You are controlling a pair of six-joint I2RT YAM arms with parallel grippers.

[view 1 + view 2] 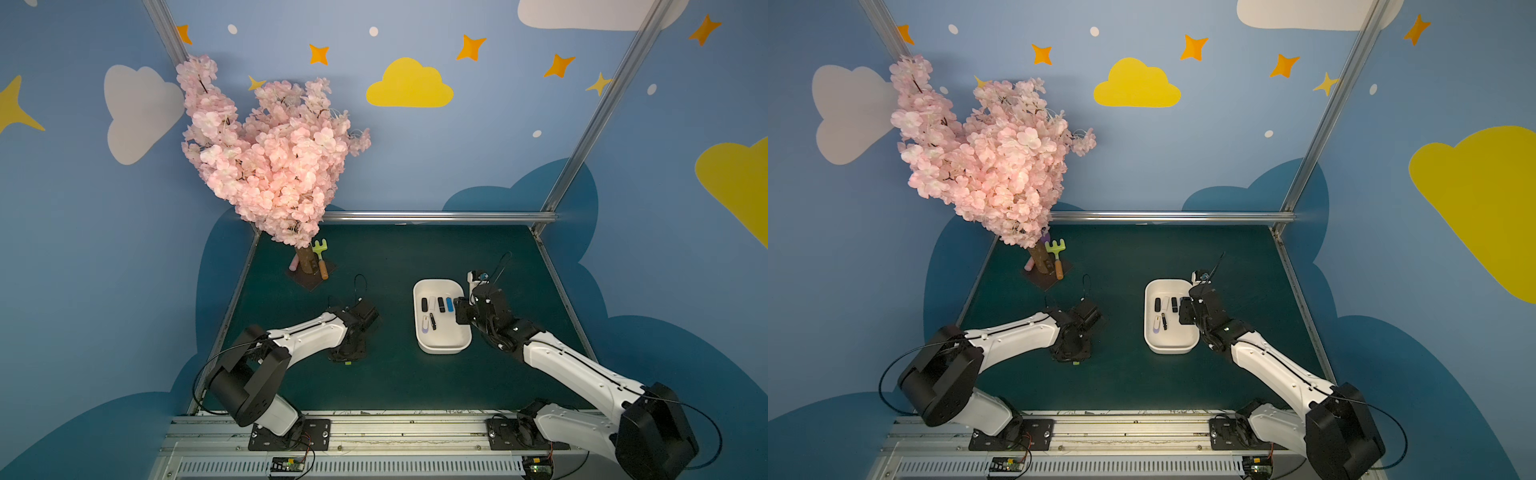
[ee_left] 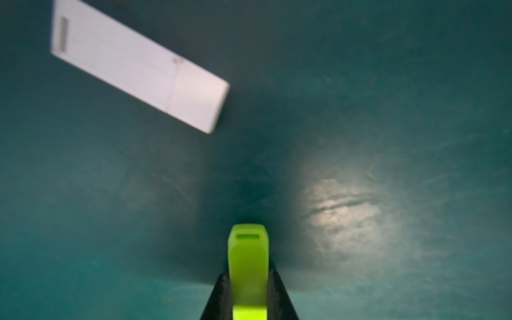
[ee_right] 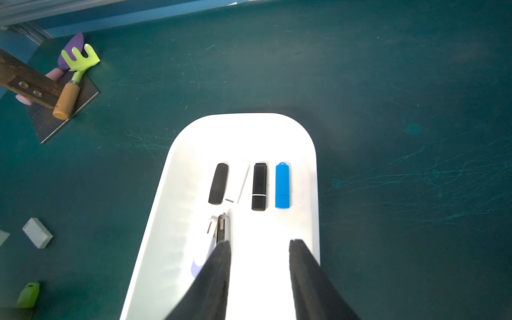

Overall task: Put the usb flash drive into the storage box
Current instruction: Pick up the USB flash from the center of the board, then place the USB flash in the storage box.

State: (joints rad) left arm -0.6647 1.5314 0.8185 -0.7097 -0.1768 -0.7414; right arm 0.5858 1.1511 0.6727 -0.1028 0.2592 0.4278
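A lime-green usb flash drive (image 2: 247,249) sits between the fingers of my left gripper (image 2: 248,273), which is shut on it, low at the green mat; in both top views only its tip (image 1: 348,363) (image 1: 1076,363) shows under the arm. The storage box (image 1: 440,348) (image 1: 1169,348) (image 3: 177,144) is a white tray right of centre, holding several drives: black (image 3: 219,182), black with a silver band (image 3: 259,185), blue (image 3: 282,185), and white ones. My right gripper (image 3: 260,243) (image 1: 459,311) hovers open over the box, with nothing between its fingers.
A white drive (image 2: 138,66) (image 3: 37,232) lies on the mat near the left gripper. A pink blossom tree (image 1: 270,158) on a base plate, with a toy rake (image 1: 321,257), stands at the back left. Aluminium frame rails (image 1: 436,216) border the mat.
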